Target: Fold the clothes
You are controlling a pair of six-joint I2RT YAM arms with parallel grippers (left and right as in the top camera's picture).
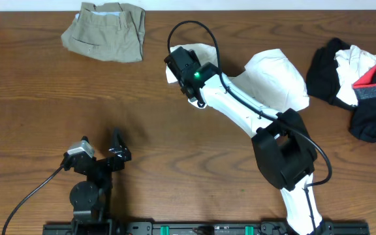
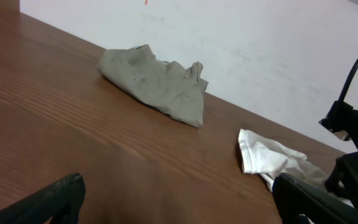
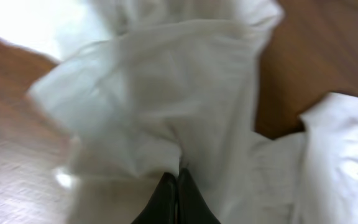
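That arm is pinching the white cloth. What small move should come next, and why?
Probably lift the right gripper a little and draw it sideways: it is shut on a fold of the crumpled white garment, which likely needs spreading flat before folding.

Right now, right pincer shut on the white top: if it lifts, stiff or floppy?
Likely floppy: the white top bunches into soft folds at the right pincer. Probably light, as the fabric looks thin. Most of it would likely drape and drag, since only a small pinch is held.
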